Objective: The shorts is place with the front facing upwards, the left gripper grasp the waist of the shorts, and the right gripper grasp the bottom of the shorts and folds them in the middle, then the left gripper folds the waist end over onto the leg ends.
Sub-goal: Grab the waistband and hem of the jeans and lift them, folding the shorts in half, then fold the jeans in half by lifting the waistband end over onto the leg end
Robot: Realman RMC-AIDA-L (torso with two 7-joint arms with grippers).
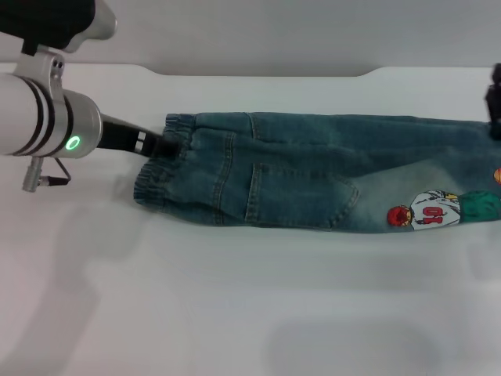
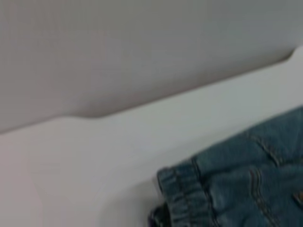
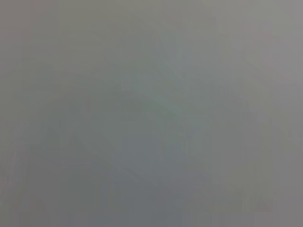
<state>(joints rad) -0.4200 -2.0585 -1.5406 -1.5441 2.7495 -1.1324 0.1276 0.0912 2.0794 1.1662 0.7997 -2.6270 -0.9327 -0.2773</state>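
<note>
Blue denim shorts (image 1: 313, 172) lie flat on the white table (image 1: 235, 298), doubled lengthwise, with the elastic waist (image 1: 160, 178) at the left and the leg ends running off the right edge. A cartoon patch (image 1: 427, 210) shows near the leg end. My left gripper (image 1: 166, 146) reaches in from the left and is shut on the bunched waistband. The left wrist view shows the same waistband (image 2: 184, 194) close up, without fingers. Only a dark part of my right gripper (image 1: 495, 106) shows, at the right edge by the leg ends. The right wrist view is a plain grey blur.
The table's far edge (image 1: 258, 74) meets a grey wall behind the shorts. Bare white tabletop stretches in front of the shorts toward me.
</note>
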